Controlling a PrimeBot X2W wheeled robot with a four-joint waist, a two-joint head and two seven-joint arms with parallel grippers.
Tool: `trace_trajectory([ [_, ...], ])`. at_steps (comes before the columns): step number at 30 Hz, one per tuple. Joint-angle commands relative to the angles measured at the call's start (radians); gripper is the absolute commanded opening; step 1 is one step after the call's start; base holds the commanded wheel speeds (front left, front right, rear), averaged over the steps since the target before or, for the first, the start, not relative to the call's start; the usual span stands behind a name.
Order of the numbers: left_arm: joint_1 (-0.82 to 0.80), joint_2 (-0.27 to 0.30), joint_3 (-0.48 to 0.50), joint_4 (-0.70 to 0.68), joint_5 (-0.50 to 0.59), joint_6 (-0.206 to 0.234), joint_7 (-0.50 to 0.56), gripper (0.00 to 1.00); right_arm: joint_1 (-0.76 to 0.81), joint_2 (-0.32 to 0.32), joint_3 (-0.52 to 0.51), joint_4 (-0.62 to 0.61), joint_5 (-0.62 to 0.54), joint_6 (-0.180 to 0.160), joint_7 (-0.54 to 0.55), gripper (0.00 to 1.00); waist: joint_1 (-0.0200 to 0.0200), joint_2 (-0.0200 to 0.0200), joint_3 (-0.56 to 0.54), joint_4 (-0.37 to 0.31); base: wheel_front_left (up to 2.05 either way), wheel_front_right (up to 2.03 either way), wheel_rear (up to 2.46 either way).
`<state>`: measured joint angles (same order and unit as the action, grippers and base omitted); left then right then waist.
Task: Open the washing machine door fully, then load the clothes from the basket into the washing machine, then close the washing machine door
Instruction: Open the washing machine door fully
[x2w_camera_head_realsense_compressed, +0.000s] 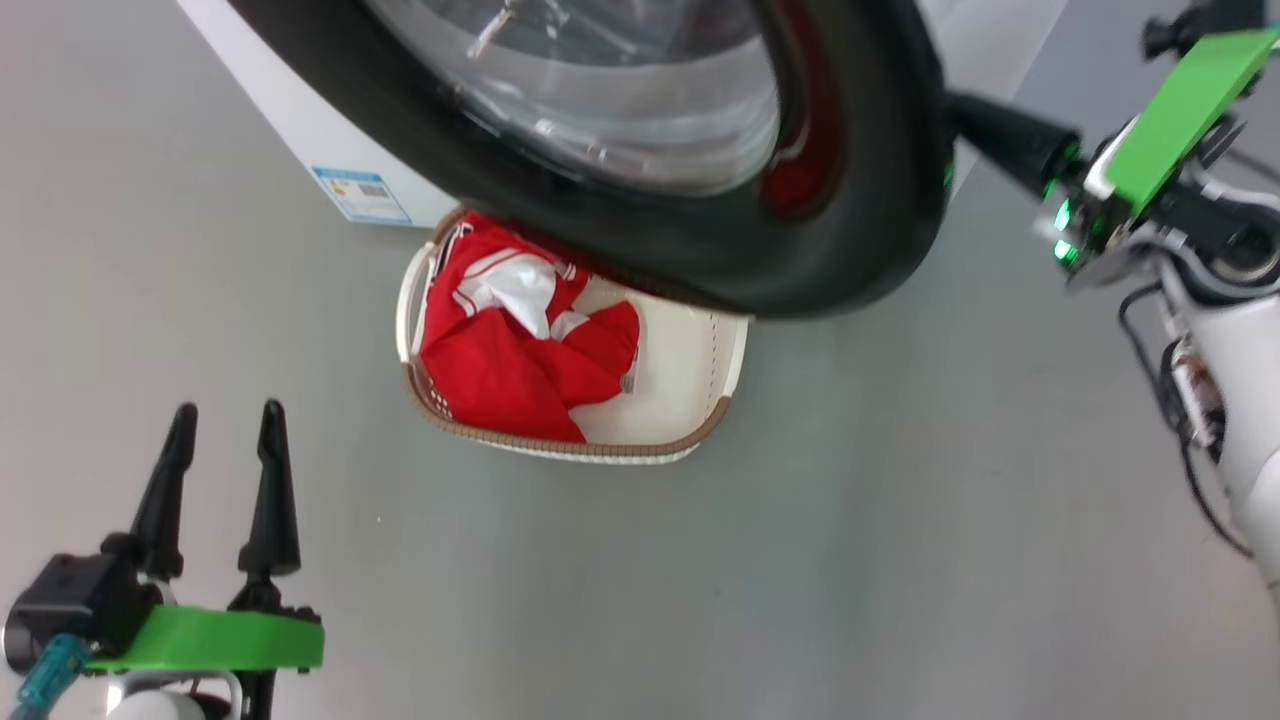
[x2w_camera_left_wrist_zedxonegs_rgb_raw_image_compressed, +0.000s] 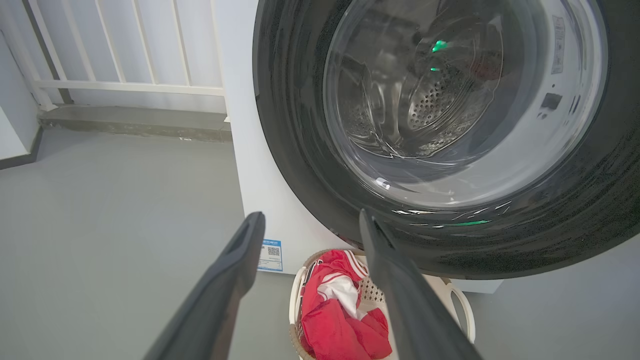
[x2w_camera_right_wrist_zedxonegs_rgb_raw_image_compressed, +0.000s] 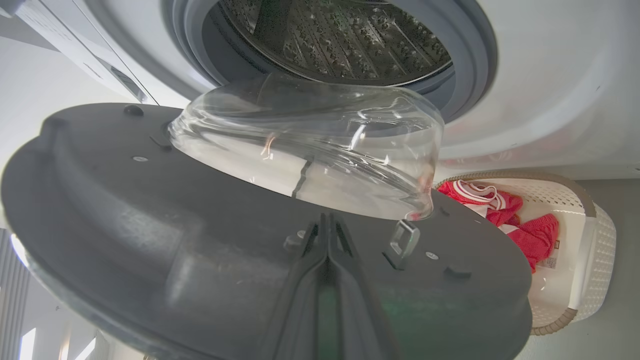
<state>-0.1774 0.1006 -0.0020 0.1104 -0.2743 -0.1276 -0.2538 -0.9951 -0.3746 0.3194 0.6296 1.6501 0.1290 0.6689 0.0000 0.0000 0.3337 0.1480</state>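
Note:
The glossy black washing machine door (x2w_camera_head_realsense_compressed: 850, 200) stands partly open, hanging over the basket (x2w_camera_head_realsense_compressed: 600, 448). Its clear glass bowl (x2w_camera_right_wrist_zedxonegs_rgb_raw_image_compressed: 310, 150) bulges toward the steel drum (x2w_camera_right_wrist_zedxonegs_rgb_raw_image_compressed: 340, 35). My right gripper (x2w_camera_right_wrist_zedxonegs_rgb_raw_image_compressed: 327, 220) is shut, its fingers pressed together with their tips against the door's inner face (x2w_camera_right_wrist_zedxonegs_rgb_raw_image_compressed: 150, 225). In the head view the right gripper (x2w_camera_head_realsense_compressed: 965, 110) reaches behind the door's right edge. The red clothes (x2w_camera_head_realsense_compressed: 510, 360) with white patches lie in the basket's left half. My left gripper (x2w_camera_head_realsense_compressed: 228, 420) is open and holds nothing, low at the left, away from the basket.
The white washing machine (x2w_camera_left_wrist_zedxonegs_rgb_raw_image_compressed: 240, 125) carries a blue label sticker (x2w_camera_left_wrist_zedxonegs_rgb_raw_image_compressed: 270, 255) low on its front. Grey floor (x2w_camera_head_realsense_compressed: 850, 550) spreads to the right and in front of the basket. A white railing (x2w_camera_left_wrist_zedxonegs_rgb_raw_image_compressed: 125, 50) stands beyond the machine's side.

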Motion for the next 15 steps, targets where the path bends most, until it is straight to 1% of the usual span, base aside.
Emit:
trace_trajectory([
  [1,0.017,0.030,0.040,-0.013,0.010,-0.003,-0.008,1.00,0.047,0.026,0.023,-0.041,0.022,0.002,0.019,0.00,0.0000,0.0000,-0.035,-0.009,0.00,0.00,0.00],
  [8,0.057,0.034,0.044,-0.010,0.018,-0.003,-0.008,1.00,0.151,0.046,0.033,-0.112,0.037,0.002,0.039,0.00,0.0000,0.0000,-0.090,-0.009,0.00,0.00,0.00],
  [15,0.098,0.034,0.047,-0.009,0.025,-0.003,-0.008,1.00,0.252,0.077,0.035,-0.184,0.049,0.002,0.035,0.00,0.0000,0.0000,-0.142,0.009,0.00,0.00,0.00],
])
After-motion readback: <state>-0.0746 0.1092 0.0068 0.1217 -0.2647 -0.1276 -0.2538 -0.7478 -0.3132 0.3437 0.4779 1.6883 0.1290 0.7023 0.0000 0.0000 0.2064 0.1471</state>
